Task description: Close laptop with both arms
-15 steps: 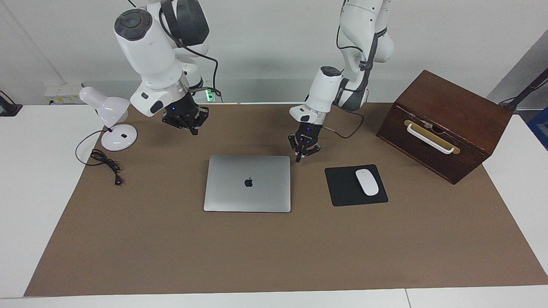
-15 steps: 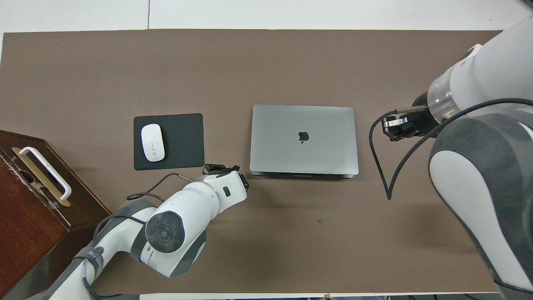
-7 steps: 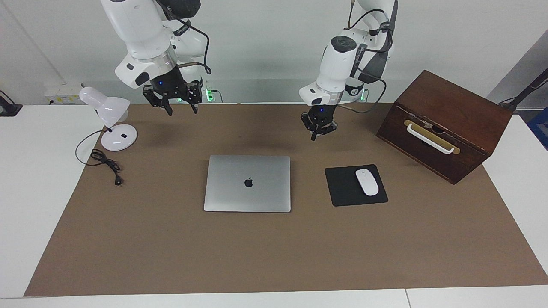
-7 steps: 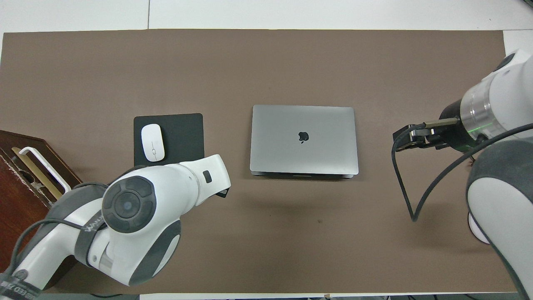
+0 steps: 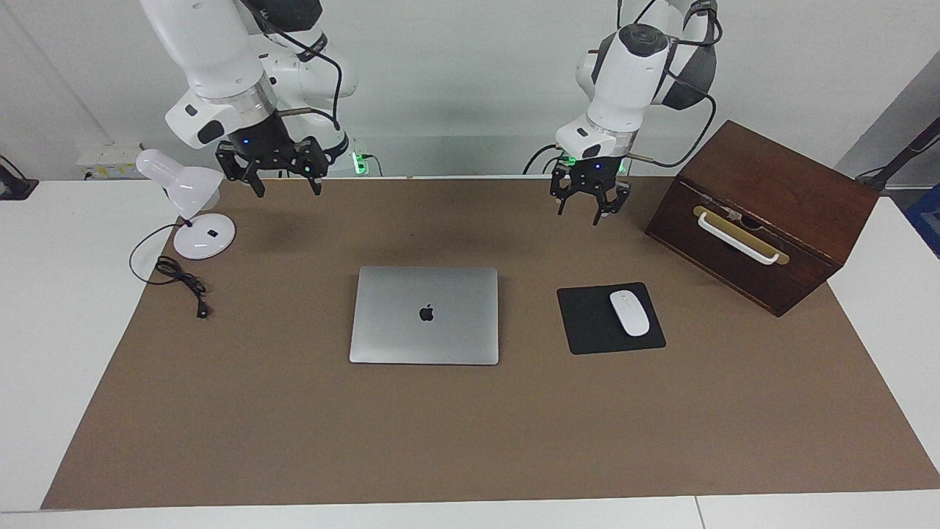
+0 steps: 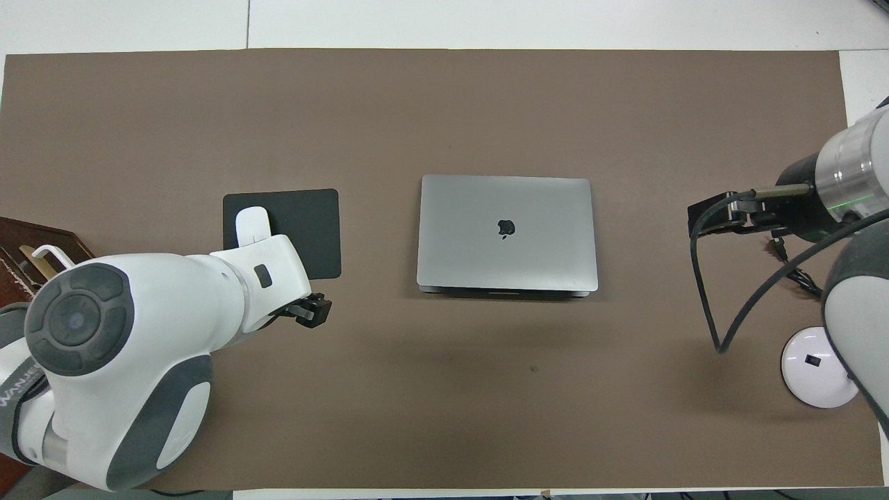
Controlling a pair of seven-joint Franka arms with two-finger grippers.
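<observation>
The silver-grey laptop (image 5: 424,314) (image 6: 507,232) lies flat on the brown mat at the table's middle, lid down with the black apple logo up. My left gripper (image 5: 591,213) hangs open in the air over the mat, between the laptop's place and the left arm's base, holding nothing. My right gripper (image 5: 288,189) hangs open and empty over the mat close to the lamp. Neither gripper touches the laptop. In the overhead view the left arm's white body covers most of its gripper (image 6: 310,312).
A black mouse pad (image 5: 587,323) with a white mouse (image 5: 629,313) lies beside the laptop toward the left arm's end. A dark wooden box (image 5: 764,213) with a white handle stands at that end. A white desk lamp (image 5: 187,198) and its cable (image 5: 180,279) sit at the right arm's end.
Both arms have lifted and drawn back toward their bases, away from the laptop. Both grippers have gone from shut to open. The laptop has stayed flat and closed.
</observation>
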